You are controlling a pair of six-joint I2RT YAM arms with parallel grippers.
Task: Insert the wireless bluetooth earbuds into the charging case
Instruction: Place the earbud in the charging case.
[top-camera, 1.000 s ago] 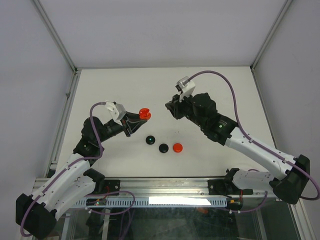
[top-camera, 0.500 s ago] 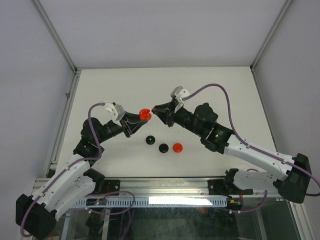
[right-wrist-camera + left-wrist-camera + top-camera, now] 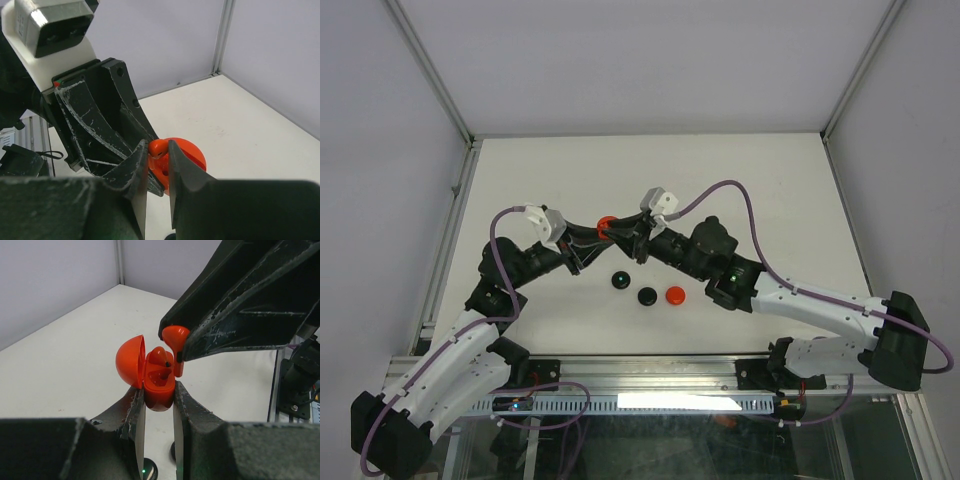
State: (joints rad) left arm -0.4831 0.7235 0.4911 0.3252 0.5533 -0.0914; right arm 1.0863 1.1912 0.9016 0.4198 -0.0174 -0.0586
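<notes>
left hand (image 3: 157, 389): narrow, pinching the lower body of the red charging case (image 3: 160, 399) from both sides, held up off the counter (image 3: 770, 190).
case: lid (image 3: 129, 361) swung open to the left, sockets facing up and toward the other arm.
right hand (image 3: 157, 146): clamped on a red earbud (image 3: 174, 336) by its bulb, stem pointing down at the open sockets, just above the case and very near its rim.
sockets: one looks filled already, though i cannot tell for sure.
risk, misalignment: if the stem comes down off the socket line it will likely jam on the rim or wedge in crooked.
risk, push force: the case is held only by a small pinch low down, so a hard push could tip or slide it out of the fingers.
risk, wrong socket: a left-shaped bud in a right-shaped seat would not sit flush.
risk, release: letting go before it seats could drop it to the counter, near the round discs (image 3: 647, 296).
risk, collision: the two hands are crowded, so fingers may knock together or catch the lid.
</notes>
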